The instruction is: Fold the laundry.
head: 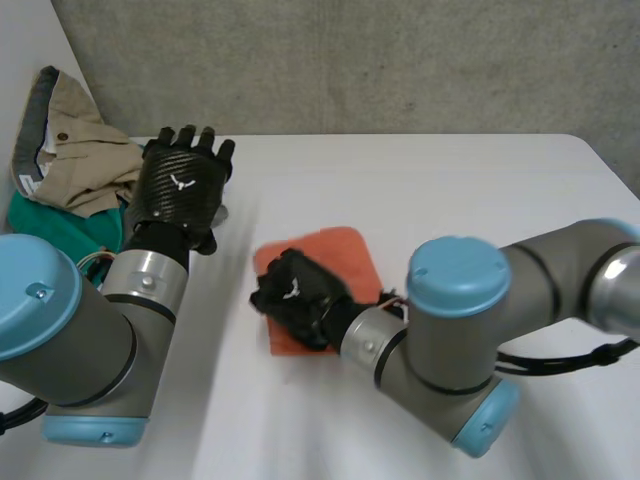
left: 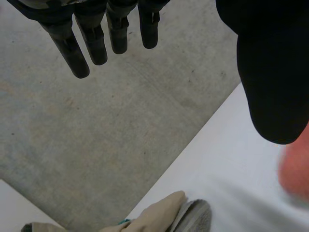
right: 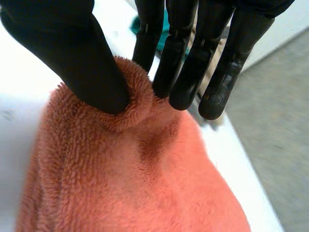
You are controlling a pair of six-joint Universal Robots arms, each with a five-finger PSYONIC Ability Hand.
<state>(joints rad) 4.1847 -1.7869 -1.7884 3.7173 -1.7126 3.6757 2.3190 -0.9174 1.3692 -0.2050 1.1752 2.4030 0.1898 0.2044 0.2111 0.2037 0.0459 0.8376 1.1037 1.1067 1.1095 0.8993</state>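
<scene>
Your right robot hand sits at centre frame on the lower-left part of the orange towel, which lies flat on the white table; thumb and fingers pinch up a ridge of the terry. Your left robot hand hangs released, fingers straight, at upper left beside the beige garment and green garment.

A white table took up most of the scene, its top smooth and matte, with a rounded far corner on the right. Beyond its far edge was a grey, speckled surface that looked like rough concrete. In the left wrist view the table's straight edge ran diagonally across that grey. A plain white panel stood at the far left, meeting the grey.
</scene>
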